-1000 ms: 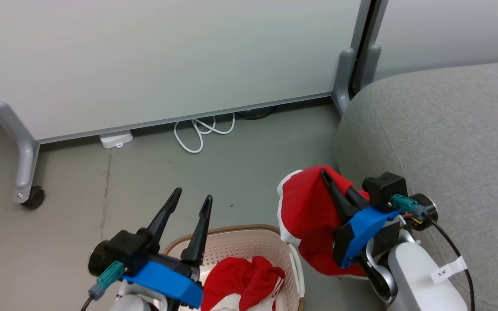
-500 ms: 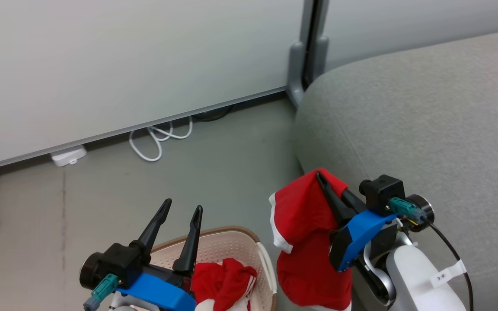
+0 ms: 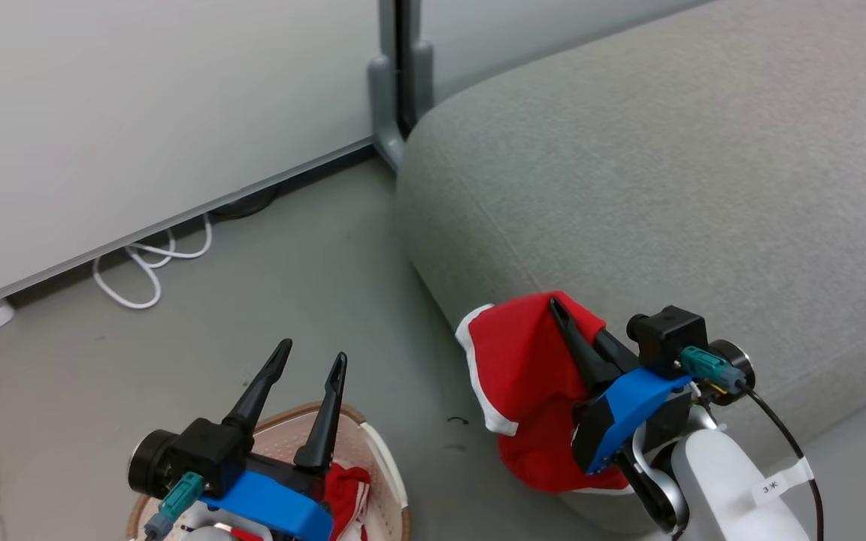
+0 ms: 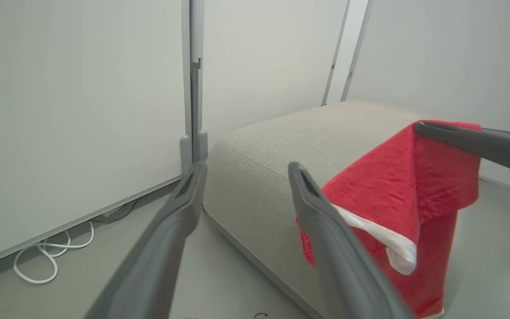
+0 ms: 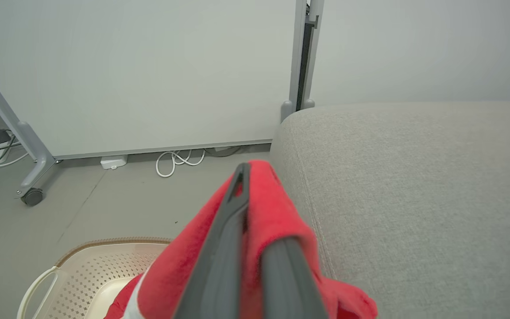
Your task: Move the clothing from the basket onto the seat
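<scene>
Pinching red clothing in right gripper, just beside seat edge — left gripper spread wide, empty, over basket.

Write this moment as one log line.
right gripper: shut on red garment at seat edge | left gripper: open, near basket | basket: more clothing inside

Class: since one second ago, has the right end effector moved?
Yes. The right end effector, holding the clothing, has swung toward the seat, away from the basket.
</scene>
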Available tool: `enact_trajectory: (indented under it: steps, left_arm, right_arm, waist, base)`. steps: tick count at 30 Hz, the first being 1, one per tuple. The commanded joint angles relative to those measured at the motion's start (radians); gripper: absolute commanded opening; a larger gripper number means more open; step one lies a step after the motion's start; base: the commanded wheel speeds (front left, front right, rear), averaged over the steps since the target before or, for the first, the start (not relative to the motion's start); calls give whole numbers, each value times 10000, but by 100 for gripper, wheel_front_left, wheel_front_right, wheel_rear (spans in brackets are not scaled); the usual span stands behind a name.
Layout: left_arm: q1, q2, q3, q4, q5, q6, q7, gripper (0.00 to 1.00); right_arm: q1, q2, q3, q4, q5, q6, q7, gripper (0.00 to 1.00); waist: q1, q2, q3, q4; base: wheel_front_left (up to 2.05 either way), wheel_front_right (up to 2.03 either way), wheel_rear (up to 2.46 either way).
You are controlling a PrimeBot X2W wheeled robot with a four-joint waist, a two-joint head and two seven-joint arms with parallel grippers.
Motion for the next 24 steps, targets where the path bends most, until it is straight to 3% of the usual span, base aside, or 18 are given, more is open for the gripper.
enact_trajectory:
  steps: [1,11,24]
  left_arm:
    - [-108,61,45,20,67,-42,-47,100]
    - [-183,52,138,-80,68,-87,-47,100]
    - [-224,160,84,-87,127,-92,-47,100]
  right_arm:
    - [56,-17,27,-7,69,5,-63,0]
    - [154,-18,-19,-61,142,5,-248,0]
    - [-47,-23,-473,-188,198,5,-284,0]
  waist:
    - [0,0,125,-382]
    - [0,0,273,-1110]
    - [0,0,460,-937]
  base:
    - [0,0,0]
    - [0,0,0]
    - [0,0,0]
